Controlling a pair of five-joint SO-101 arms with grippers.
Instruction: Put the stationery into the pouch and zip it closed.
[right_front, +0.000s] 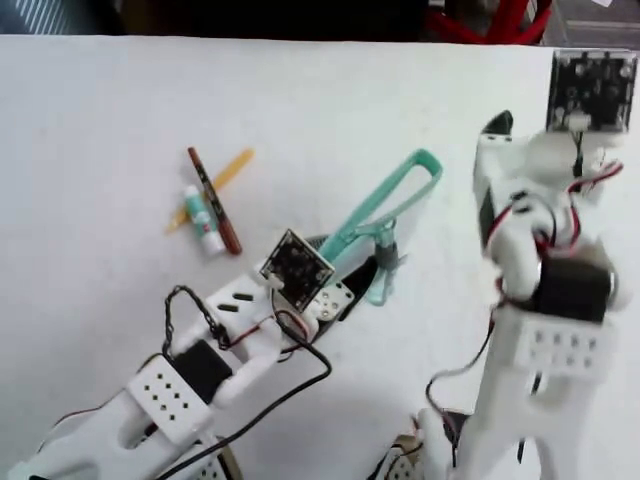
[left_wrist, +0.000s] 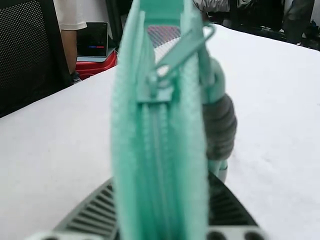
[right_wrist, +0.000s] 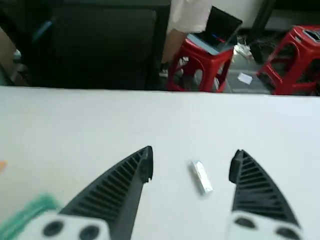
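Between the left fingers (left_wrist: 95, 212) stands the teal pouch (left_wrist: 160, 150), clamped at its near end and held on edge with the zip uppermost. That pose reads as deliberate: it keeps the mouth facing up and steady so that things can be dropped in from above. The slider (left_wrist: 154, 87) sits a little beyond the fingers, its pull tab (left_wrist: 186, 44) tilted away. Past it, in the high view, the pouch's far end seems to gape. A grey piece (left_wrist: 220, 125) hangs just beside the pouch; what it is cannot be told.

The right fingers (right_wrist: 125, 185) are spread wide and hold nothing, poised above the white worktop (right_front: 100, 100). A small silver piece (right_wrist: 201, 176) lies on the surface beneath the gap between them.

None of the stationery is in the pouch yet. A brown pen (right_front: 215, 200), a yellow pencil (right_front: 235, 168) and a white tube (right_front: 203, 218) lie crossed together, well apart from the left fingers and farther still from the right ones. The pouch and the left arm stand between the right fingers and that cluster, so a reach would likely have to go over or around them.
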